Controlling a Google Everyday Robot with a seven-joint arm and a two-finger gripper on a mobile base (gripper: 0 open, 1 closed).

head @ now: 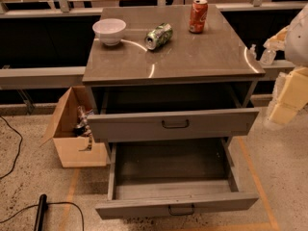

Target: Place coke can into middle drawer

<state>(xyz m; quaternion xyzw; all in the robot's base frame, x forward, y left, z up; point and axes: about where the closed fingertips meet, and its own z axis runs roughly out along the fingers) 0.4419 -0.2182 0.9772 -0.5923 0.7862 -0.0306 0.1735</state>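
The red coke can (198,15) stands upright at the back right of the cabinet top (192,57). The middle drawer (173,198) is pulled far out below, and its grey inside holds nothing. The uppermost drawer (174,124) is pulled out a little above it. My gripper (266,53) hangs just off the cabinet top's right edge, higher than the top and well to the right of and nearer than the can. It holds nothing that I can see. My pale arm (291,93) fills the right edge of the view.
A green and silver can (158,36) lies on its side mid-top. A white bowl (109,31) stands at the left of the top. An open cardboard box (77,138) sits on the floor to the cabinet's left. A black cable (43,211) lies on the floor.
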